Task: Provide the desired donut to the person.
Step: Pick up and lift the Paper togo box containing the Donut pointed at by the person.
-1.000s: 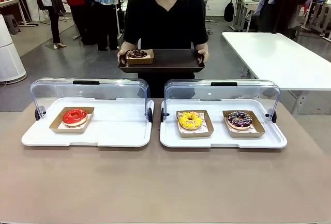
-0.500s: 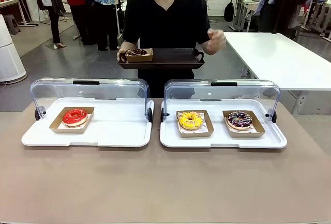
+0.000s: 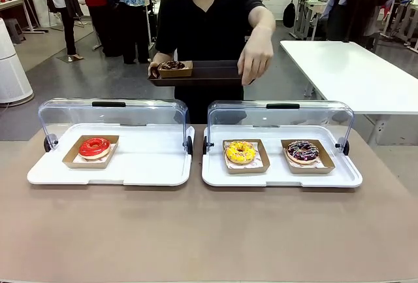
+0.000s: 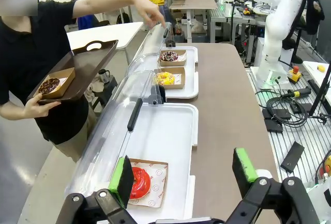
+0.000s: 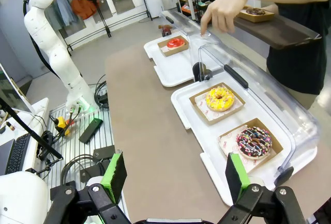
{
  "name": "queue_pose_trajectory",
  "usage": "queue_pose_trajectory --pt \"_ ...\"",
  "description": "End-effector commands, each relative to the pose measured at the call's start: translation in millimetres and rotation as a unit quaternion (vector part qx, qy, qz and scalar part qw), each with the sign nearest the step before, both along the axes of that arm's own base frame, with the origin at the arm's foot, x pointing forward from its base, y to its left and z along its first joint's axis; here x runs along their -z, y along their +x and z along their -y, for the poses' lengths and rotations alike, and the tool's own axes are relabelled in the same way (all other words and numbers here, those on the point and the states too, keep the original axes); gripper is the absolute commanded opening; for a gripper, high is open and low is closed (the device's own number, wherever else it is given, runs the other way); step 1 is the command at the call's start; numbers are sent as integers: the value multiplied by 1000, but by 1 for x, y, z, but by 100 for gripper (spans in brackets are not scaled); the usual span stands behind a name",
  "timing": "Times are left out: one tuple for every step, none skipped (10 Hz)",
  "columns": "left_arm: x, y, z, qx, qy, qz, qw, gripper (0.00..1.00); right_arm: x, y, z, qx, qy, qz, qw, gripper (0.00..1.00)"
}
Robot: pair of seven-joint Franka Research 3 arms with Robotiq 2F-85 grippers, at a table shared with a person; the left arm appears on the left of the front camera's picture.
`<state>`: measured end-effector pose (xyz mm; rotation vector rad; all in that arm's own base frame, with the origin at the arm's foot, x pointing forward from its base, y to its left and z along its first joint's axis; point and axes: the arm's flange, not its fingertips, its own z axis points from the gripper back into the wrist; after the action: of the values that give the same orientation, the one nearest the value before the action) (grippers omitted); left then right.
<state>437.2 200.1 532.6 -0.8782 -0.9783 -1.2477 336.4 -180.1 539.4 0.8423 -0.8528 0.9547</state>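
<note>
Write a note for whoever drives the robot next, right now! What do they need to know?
Left gripper: open, empty, clear of the cases. Right gripper: the same.
Red donut sits in the left case; yellow donut and dark sprinkled donut in the right case. Both lids are up.
The person's free hand is held out over the right case; the serving tray carries one chocolate donut.
Left: no donut gripped yet. Probably pick one from the right case and place it on the tray.

On left end effector [image 4: 183, 171] and right end effector [image 5: 175, 169] alike — black links, green pads [image 4: 244, 164], pale pivot screws.
</note>
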Motion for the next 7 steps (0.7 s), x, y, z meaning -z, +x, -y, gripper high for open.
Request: queue_pose_trajectory --pt "-1 0 -1 -4 2 0 1000 100 -1 1 0 -2 8 2 1000 100" --pt "-1 0 -1 -4 2 0 1000 100 -1 1 0 -2 8 2 1000 100" --pt "-1 0 -1 -4 2 0 1000 100 -1 1 0 -2 8 2 1000 100" --pt "-1 0 -1 -4 2 0 1000 100 -1 1 0 -2 8 2 1000 100" --pt "-1 0 -1 -4 2 0 1000 100 -1 1 0 -2 8 2 1000 100" --pt "-1 0 -1 -4 2 0 1000 100 -1 1 0 -2 8 2 1000 100" --pt "-1 0 -1 -4 2 0 1000 100 -1 1 0 -2 8 2 1000 100"
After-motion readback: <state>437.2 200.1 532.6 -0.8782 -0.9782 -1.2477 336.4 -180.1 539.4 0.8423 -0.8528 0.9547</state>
